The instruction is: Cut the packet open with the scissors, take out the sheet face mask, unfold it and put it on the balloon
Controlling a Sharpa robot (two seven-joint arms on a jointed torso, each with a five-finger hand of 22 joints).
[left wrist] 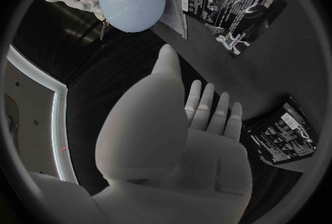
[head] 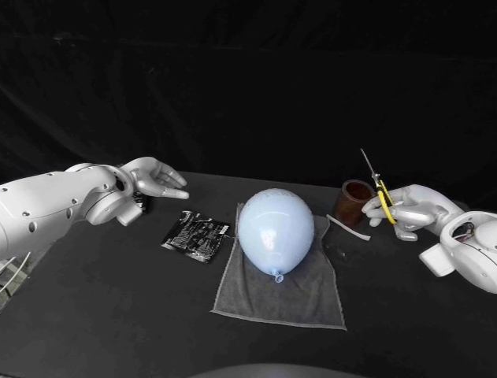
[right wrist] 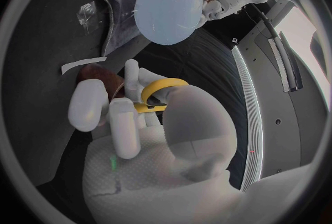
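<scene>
1. Your landmark is the pale blue balloon [head: 276, 228], lying on its side on a grey cloth [head: 282, 299] in the middle of the bench [head: 112, 315], knot end toward the robot.
2. The packet [head: 194, 235], black with white print, lies flat on the bench just beside the balloon on the left-arm side. It sits close to the cloth's edge and neither hand touches it.
3. Your left hand [head: 148, 183] is further out on that same side of the balloon, beyond the packet. It holds nothing, and its fingers [left wrist: 207, 103] are stretched straight out, side by side.
4. In the left wrist view you can see a second black packet [left wrist: 280, 135] on the bench close by that hand, well apart from the balloon.
5. Your right hand [head: 407, 209] is on the other side of the balloon, clear of the cloth, with its fingers closed round the yellow handles of the scissors [head: 380, 197]. The blades point up and away from the bench. The blades are closed.
6. A brown cup [head: 353, 201] stands between the balloon and the right hand, right next to the scissors.
7. A thin white strip [head: 348, 227] lies on the bench between the cup and the cloth's edge.
</scene>
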